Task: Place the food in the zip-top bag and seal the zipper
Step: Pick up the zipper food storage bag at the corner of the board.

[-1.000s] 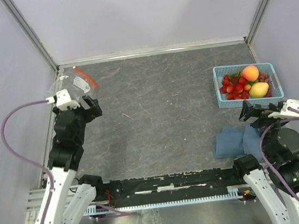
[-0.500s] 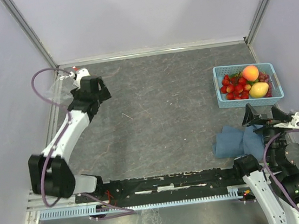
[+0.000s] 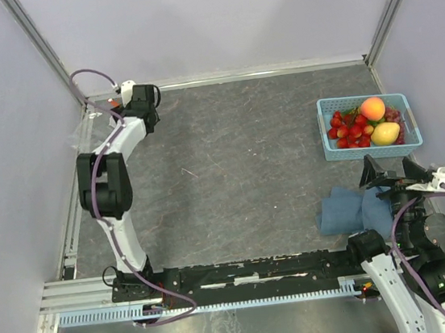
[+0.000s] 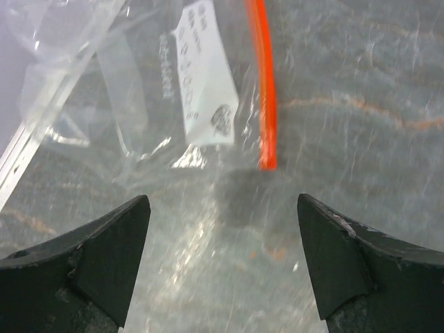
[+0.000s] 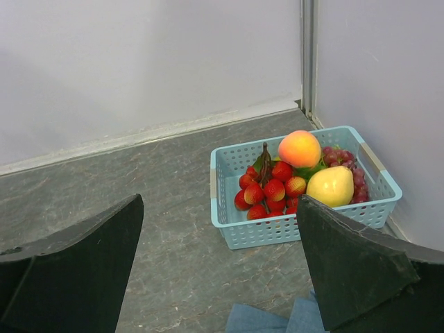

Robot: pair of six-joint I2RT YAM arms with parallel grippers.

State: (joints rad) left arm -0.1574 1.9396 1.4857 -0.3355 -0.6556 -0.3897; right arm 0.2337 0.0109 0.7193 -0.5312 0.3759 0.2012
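Far over in the back-left corner of the surface [image 3: 252,146], the zip-top bag [image 4: 139,104] lies flat and crinkled, its clear film bunched against the metal rail at the wall. A white label [image 4: 205,90] sits on it, and just to the right of the label runs the red-orange zipper [image 4: 262,90], pointing away from the camera. The left pincer [image 4: 222,208] hangs over the bag's near edge with its fingers spread wide and nothing between them. The zipper's near end lies just ahead of the gap, a little right of its middle. The fingertips do not touch the film.

Well apart, on the right side, a light-blue basket [image 5: 229,232] stands near the wall. It holds an orange-red peach [image 5: 300,148], a yellow mango [image 5: 331,186], red strawberries [image 5: 270,189] and purple grapes [image 5: 340,156]. The right pincer [image 5: 218,215] is raised short of the basket, facing it, its fingers wide and empty. A blue cloth [image 3: 346,210] lies crumpled on the surface beneath that arm.
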